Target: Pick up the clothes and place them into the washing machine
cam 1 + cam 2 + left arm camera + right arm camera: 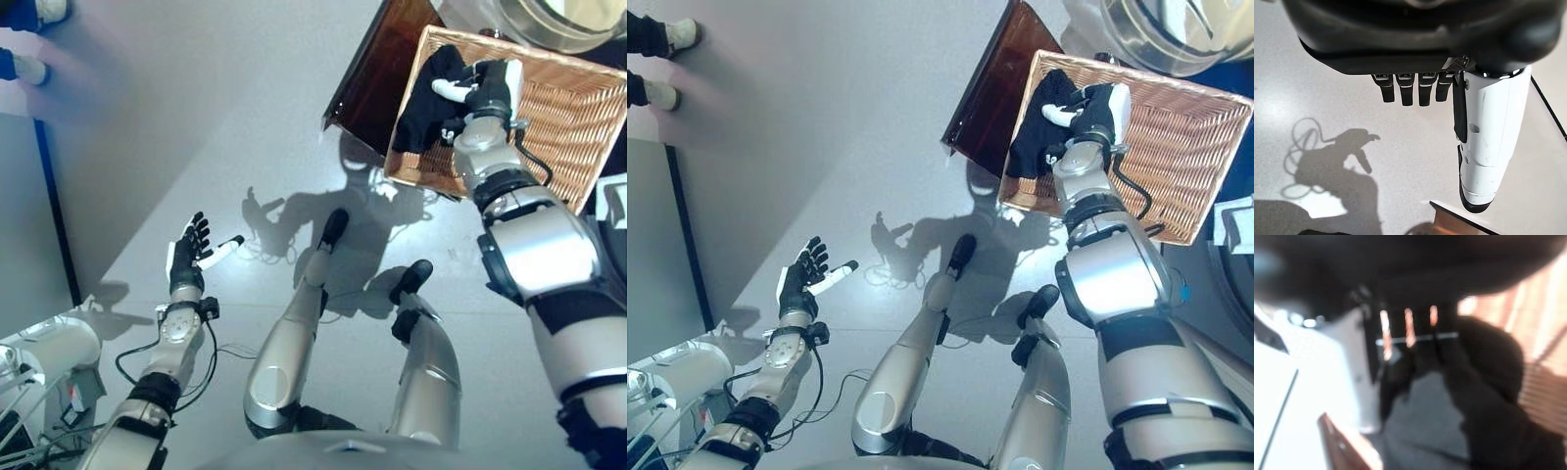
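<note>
Reaching into the wicker basket [573, 117] at upper right of the frame, the right hand [488, 90] meets the black garment [426, 98] inside; its grip cannot be made out. At lower left, the left hand [186, 257] hovers spread above the grey floor [196, 117].

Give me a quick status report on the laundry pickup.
Right hand down in the wicker basket, on the black clothes, grip unclear. Left hand open, idle over the floor. Washing machine just beyond the basket, nothing in the way.

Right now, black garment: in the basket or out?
In: the black garment lies bunched inside the wicker basket, right hand on it.
</note>
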You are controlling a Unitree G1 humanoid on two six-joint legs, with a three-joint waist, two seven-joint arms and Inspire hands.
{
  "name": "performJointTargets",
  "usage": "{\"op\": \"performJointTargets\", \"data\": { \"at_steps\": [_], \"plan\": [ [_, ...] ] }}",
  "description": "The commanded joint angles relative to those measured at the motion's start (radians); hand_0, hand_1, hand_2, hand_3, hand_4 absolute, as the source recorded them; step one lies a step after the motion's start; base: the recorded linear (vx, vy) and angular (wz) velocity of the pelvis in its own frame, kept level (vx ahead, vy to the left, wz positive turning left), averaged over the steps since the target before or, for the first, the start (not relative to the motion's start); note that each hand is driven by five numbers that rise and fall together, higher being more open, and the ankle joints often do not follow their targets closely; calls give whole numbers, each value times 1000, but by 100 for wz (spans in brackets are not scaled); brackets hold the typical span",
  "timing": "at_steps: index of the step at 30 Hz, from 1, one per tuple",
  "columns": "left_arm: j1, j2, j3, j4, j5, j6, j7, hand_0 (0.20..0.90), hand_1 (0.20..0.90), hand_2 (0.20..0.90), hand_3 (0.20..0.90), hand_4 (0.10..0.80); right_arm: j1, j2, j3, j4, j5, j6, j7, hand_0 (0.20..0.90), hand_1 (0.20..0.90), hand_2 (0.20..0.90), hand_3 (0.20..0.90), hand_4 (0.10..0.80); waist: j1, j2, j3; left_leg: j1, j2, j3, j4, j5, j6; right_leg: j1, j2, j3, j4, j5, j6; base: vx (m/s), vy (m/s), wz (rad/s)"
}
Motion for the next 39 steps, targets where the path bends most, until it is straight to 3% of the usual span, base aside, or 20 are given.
{"op": "performJointTargets", "data": {
  "at_steps": [1,8,14,24,39],
  "plan": [
    [23,68,-41,-41,11,-42,17,900,900,900,900,800,-45,-12,33,-64,-15,-55,-3,200,200,200,200,300,10,47,1,4,-70,66,-35,-28,-17,44,-19,73,-169,60,30,0,0,0],
    [29,55,-36,8,17,-34,18,900,900,900,900,800,53,-5,-52,-174,155,-133,-3,200,200,200,200,300,-18,30,-6,32,-64,82,-35,-34,-16,68,-10,85,-177,60,27,17,-1,-11],
    [53,22,-38,73,22,-22,12,900,900,900,900,800,241,-11,-164,-289,314,-213,-1,200,200,200,200,300,-70,12,-21,79,-57,103,-35,-47,-17,127,2,96,-202,62,26,30,-10,-13],
    [87,-16,-40,148,27,-17,-8,900,900,900,900,800,407,-31,-231,-393,346,-257,9,200,200,200,200,300,-135,15,-61,152,-43,138,-35,-62,-20,200,21,123,-242,75,25,30,-12,-16],
    [108,-70,-61,223,39,-17,-27,900,900,900,900,800,456,-109,-316,-467,371,-303,-25,200,200,200,200,300,-204,46,-122,218,-29,180,-35,-89,-18,247,40,171,-257,66,21,21,-16,-12]
  ]
}}
